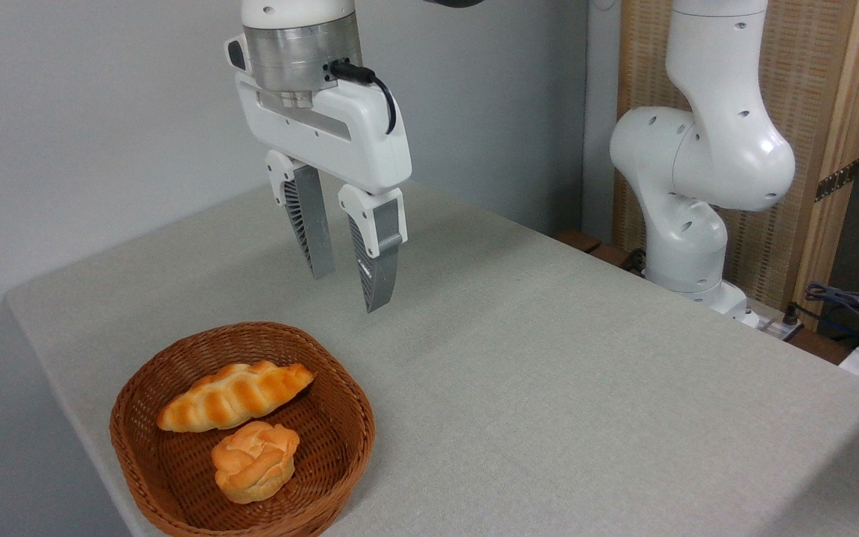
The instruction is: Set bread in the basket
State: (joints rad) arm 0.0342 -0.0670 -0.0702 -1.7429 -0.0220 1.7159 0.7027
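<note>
The bread, a small round orange-golden bun with a knotted top, lies inside the brown wicker basket at the front left of the table. My gripper hangs in the air above and behind the basket, well clear of the bun. Its two grey fingers point down with a gap between them and hold nothing, so the gripper is open.
A long braided golden-brown loaf lies in the basket just behind the bun. The arm's white base stands at the table's far right edge, with cables beside it. A grey cloth covers the table.
</note>
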